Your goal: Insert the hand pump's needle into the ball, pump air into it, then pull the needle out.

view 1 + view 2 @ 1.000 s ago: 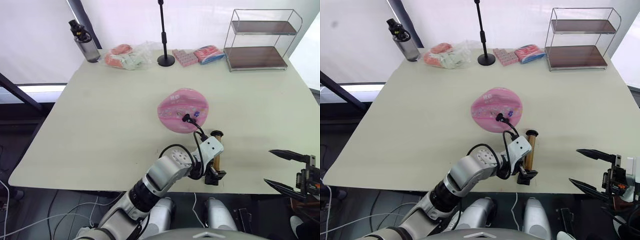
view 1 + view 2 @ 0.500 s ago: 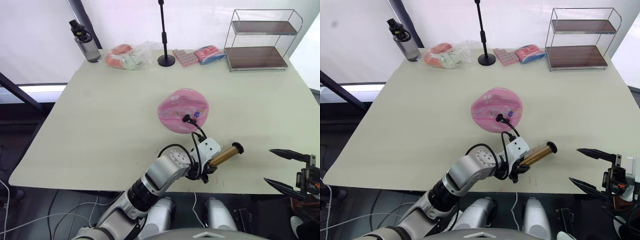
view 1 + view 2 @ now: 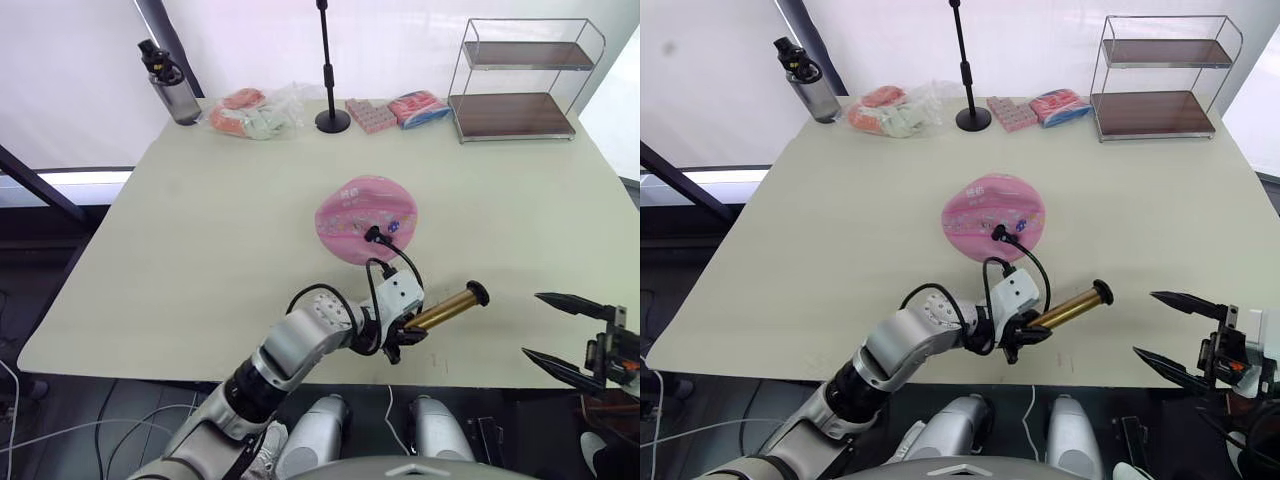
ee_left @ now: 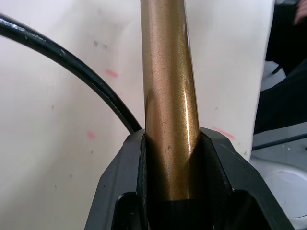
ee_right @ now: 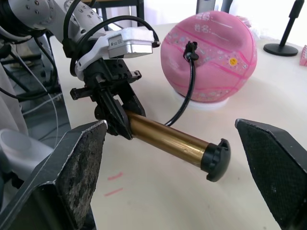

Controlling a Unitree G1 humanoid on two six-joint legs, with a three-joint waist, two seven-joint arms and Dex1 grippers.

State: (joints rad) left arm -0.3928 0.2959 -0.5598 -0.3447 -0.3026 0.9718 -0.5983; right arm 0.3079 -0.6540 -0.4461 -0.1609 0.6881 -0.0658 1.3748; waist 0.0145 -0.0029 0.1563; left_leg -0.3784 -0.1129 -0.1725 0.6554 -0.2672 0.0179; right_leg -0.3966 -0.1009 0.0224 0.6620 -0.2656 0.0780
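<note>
The pink ball point(image 3: 366, 220) rests mid-table on a small white ring. The hand pump's black hose point(image 3: 400, 262) loops from its bronze barrel point(image 3: 445, 307) up to a black fitting point(image 3: 373, 236) seated on the ball's near side; the needle itself is hidden there. The pump lies nearly flat, its black end cap point(image 3: 478, 294) pointing right. My left gripper point(image 3: 398, 330) is shut on the barrel's near end, and its fingers point(image 4: 128, 167) clamp both sides of it. My right gripper point(image 3: 530, 323) hangs open off the table's front right, with nothing between its fingers.
Along the far edge stand a water bottle point(image 3: 170, 85), a bag of packets point(image 3: 255, 112), a black stand pole point(image 3: 330, 70), pink packets point(image 3: 395, 110) and a wire shelf rack point(image 3: 520, 80). The table's front edge point(image 3: 450, 372) runs just below the pump.
A second ago the pump stood upright with my left gripper open around it. The gripper has shut on the barrel and tipped it over to the right, then drawn back slightly left.
</note>
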